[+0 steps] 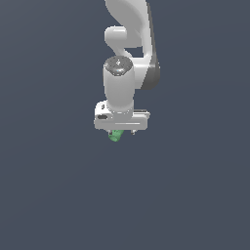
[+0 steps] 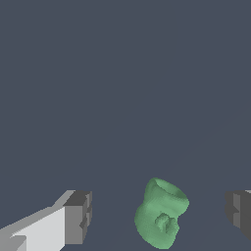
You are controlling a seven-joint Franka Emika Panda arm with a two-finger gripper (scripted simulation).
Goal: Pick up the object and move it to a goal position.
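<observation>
- From where I stood, the white arm (image 1: pixel 128 44) came down from the top of the exterior view, its wrist pointed straight at the plain dark grey-blue floor (image 1: pixel 49 195).
- In the exterior view, the flat white body of the gripper (image 1: pixel 122 133) sat crosswise under the wrist, and only short stubs of the fingers peeked out beneath it.
- Just under that body, a little toward the exterior view's left of its middle, a bit of the light green object (image 1: pixel 115 136) showed; most of it was hidden by the hand above.
- In the wrist view, one finger (image 2: pixel 78 217) appeared as a white bar ending in a dark grey pad.
- Next along, the object (image 2: pixel 161 213) sat between the two pads: a stubby green piece with a flared rim at one end and a lumpy, ridged body, tilted rather than upright.
- Further on, the other finger's pad (image 2: pixel 239 214) was cut off by the picture's edge.
- The jaws stood spread wide, with clear dark gaps on both sides of the object, so neither pad touched it.
- I could not tell whether the object rested on the floor or not.
</observation>
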